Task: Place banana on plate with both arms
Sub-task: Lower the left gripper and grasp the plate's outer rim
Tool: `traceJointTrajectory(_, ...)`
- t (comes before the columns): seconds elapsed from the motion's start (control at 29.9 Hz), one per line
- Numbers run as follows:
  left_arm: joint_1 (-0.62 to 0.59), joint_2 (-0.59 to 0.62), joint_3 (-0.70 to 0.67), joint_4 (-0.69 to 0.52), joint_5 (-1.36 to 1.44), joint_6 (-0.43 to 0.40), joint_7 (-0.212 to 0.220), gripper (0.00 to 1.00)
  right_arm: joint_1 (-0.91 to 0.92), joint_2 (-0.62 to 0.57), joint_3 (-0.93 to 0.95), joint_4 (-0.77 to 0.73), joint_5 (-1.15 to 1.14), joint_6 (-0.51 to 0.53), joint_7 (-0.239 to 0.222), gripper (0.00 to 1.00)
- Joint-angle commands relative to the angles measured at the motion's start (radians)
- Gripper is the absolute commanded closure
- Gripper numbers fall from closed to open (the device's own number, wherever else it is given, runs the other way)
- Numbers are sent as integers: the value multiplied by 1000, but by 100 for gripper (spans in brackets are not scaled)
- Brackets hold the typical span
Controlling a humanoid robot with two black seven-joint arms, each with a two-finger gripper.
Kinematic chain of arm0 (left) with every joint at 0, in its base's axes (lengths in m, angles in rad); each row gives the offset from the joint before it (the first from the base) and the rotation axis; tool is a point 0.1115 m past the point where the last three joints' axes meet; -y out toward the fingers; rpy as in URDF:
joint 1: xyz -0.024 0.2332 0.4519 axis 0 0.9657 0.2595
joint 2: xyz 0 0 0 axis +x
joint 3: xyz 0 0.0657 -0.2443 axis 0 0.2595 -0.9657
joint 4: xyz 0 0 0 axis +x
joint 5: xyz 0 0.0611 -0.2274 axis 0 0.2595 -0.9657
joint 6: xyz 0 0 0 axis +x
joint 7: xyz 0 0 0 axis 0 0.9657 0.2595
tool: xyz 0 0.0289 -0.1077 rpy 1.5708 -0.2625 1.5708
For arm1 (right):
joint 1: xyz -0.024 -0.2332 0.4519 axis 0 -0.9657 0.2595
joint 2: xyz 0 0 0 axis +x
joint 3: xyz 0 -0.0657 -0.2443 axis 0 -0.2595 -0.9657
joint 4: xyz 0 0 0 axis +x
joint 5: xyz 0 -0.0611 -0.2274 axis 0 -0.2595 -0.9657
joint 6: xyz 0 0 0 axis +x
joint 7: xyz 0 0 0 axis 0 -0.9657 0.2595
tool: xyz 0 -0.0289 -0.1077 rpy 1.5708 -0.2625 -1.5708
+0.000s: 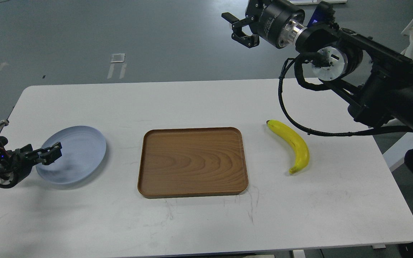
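Observation:
The yellow banana (293, 144) lies on the white table right of the wooden tray, its dark stem tip pointing to the far left. The pale blue-grey plate (77, 152) sits on the table left of the tray. My left gripper (50, 154) is low over the plate's left rim, its two fingers a little apart and holding nothing I can see. My right gripper (241, 28) is open and empty, high above the table's far edge, well up and to the left of the banana.
A rectangular brown wooden tray (193, 190) lies in the middle of the white table (206, 222), between the plate and the banana. My right arm's forearm and looped cable (289, 118) hang over the table's far right corner, close behind the banana.

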Motion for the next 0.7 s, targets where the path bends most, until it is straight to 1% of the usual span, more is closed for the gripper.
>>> traceJointTrajectory(0.0, 1, 3, 2, 13, 1, -10, -3, 10, 1, -1, 0, 0, 0, 0, 1, 0)
traceJointTrajectory(0.03, 1, 3, 2, 13, 1, -15, -3, 12, 1, -1, 0, 0, -1, 0, 1, 0)
traceJointTrajectory(0.07, 1, 3, 2, 13, 1, -21, -3, 19, 3, -1, 0, 0, 0, -1, 1, 0)
traceJointTrajectory(0.1, 1, 5, 2, 13, 2, -23, -9, 30, 3, 0, 0, 0, 0, 0, -1, 0)
traceJointTrajectory(0.13, 0, 5, 2, 10, 2, -24, -15, 35, 3, 0, 0, 0, -1, -1, 1, 0)
traceJointTrajectory(0.17, -2, 8, 2, 0, 2, -26, -34, 42, 3, -1, 0, 0, 0, -2, -1, 0)
traceJointTrajectory(0.27, 0, 9, 7, -8, 2, -27, -66, 56, 3, -1, -2, 0, 0, -1, 1, 0)
traceJointTrajectory(0.3, -2, 11, 11, -8, 2, -27, -68, 57, 3, -1, -2, 0, 0, -2, -1, 0)
traceJointTrajectory(0.33, -2, 11, 20, -8, 2, -26, -68, 59, 3, -1, -2, 0, -1, -2, 1, 0)
traceJointTrajectory(0.37, -2, 9, 23, -8, 2, -26, -69, 66, 3, -1, -2, 0, -1, -2, 1, 0)
traceJointTrajectory(0.43, -2, 9, 23, -8, 2, -26, -69, 71, 2, -3, -2, 0, -1, -2, 1, 0)
traceJointTrajectory(0.47, 0, 8, 25, -7, 2, -27, -69, 77, 1, -3, -2, 0, -1, -2, 1, 0)
traceJointTrajectory(0.6, 13, 8, 25, 3, 2, -36, -69, 78, 1, -4, -2, -2, -1, -2, 1, 0)
traceJointTrajectory(0.67, 18, 9, 23, 4, 2, -36, -71, 81, 1, -4, -2, -2, -1, -2, 1, 0)
